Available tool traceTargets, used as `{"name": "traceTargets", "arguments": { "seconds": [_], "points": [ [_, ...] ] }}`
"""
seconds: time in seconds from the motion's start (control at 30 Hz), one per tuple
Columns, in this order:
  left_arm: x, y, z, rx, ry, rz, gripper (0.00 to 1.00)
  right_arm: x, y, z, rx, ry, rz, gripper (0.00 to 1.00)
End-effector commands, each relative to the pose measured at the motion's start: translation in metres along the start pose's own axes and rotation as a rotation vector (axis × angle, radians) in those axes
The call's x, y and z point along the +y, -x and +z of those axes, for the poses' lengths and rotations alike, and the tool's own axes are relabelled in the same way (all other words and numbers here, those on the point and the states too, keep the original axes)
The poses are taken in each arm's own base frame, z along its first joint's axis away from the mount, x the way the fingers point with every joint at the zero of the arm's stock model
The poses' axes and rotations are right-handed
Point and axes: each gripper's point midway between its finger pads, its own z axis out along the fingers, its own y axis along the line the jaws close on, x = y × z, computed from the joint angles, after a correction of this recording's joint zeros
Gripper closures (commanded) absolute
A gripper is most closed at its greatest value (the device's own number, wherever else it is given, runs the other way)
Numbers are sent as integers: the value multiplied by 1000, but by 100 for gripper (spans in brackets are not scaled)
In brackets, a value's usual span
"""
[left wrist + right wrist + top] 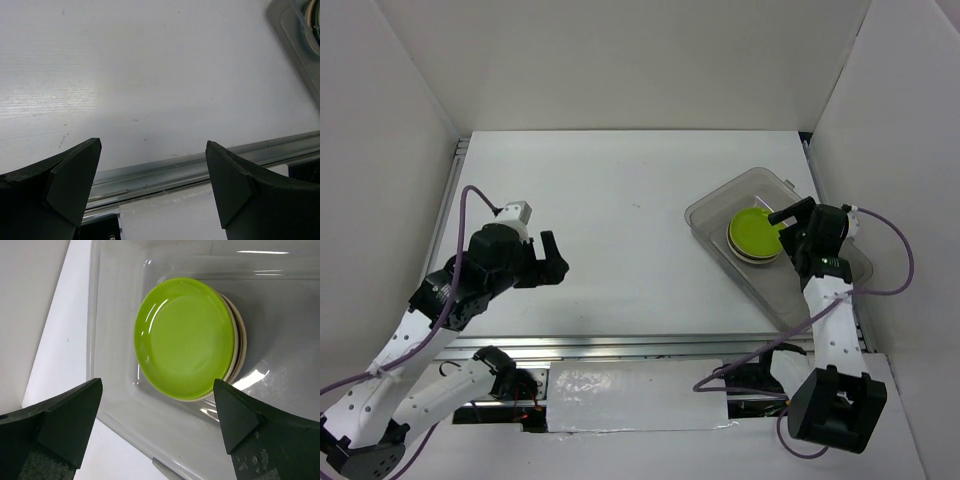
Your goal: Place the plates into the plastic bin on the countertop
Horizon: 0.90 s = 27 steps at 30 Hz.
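Note:
The clear plastic bin point(715, 205) sits at the right of the white countertop point(610, 220). Inside it is a stack of plates topped by the lime green plate point(754, 233); cream rims show beneath it in the right wrist view point(239, 347), the other plates are hidden. My right gripper point(786, 222) hovers open and empty just above the bin, beside the green plate point(185, 337). My left gripper point(553, 260) is open and empty over bare countertop at the left, far from the bin. In the left wrist view the bin corner point(295, 30) shows at the upper right.
White panels wall the countertop at the back and both sides. The metal rail point(620, 347) runs along the front edge and also shows in the left wrist view point(200, 167). Both arm bases sit below the rail; their purple cables run up along the arms past it.

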Motion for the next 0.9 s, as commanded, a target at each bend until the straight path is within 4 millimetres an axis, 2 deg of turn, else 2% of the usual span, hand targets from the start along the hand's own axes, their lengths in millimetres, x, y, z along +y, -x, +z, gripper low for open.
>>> {"name": "traceTargets", "arguments": {
  "seconds": [0.0,0.07,0.1,0.13,0.17,0.2,0.23,0.27,0.3,0.33,0.37,0.4,0.43,0.47,0.5,0.57,0.63,0.73,0.77,0.87],
  "points": [
    [16,9,-5,-33,91,25,1,12,6,-25,-29,19,-88,0],
    [25,22,-9,-71,161,25,1,32,-4,-40,-3,104,-197,0],
    [27,28,-12,-85,185,28,1,37,-8,-53,5,124,-236,0],
    [33,31,-15,-89,220,36,1,49,-4,-65,-9,157,-292,0],
    [39,47,-22,-138,279,31,1,51,-14,-77,15,161,-342,0],
    [43,55,-26,-160,310,28,1,68,-5,-96,-17,211,-373,0],
    [46,65,-35,-188,339,18,1,73,-7,-109,-14,238,-438,0],
    [49,70,-36,-195,373,14,1,74,-18,-123,26,249,-486,0],
    [54,78,-42,-223,409,6,1,88,-10,-147,-8,305,-503,0],
    [54,86,-51,-244,419,-6,1,88,-1,-158,-58,287,-513,0],
    [56,90,-53,-255,435,-13,1,83,-6,-168,-38,283,-544,0],
    [59,95,-58,-274,452,-19,1,96,-1,-196,-51,360,-560,0],
    [59,100,-64,-294,453,-33,1,96,1,-208,-42,375,-576,0],
    [62,101,-70,-303,462,-42,1,87,-1,-218,-12,360,-606,0],
    [64,103,-78,-318,463,-57,1,84,4,-236,-5,382,-630,0],
    [64,102,-86,-330,451,-66,1,83,16,-259,-22,423,-632,0],
    [65,99,-96,-347,431,-83,1,77,20,-273,-26,451,-654,0],
    [68,85,-104,-344,393,-91,1,67,32,-302,-64,521,-676,0],
    [67,82,-105,-342,373,-90,1,66,36,-318,-77,572,-677,0],
    [67,67,-110,-332,319,-86,1,59,42,-342,-88,653,-672,0]
  ]
}}
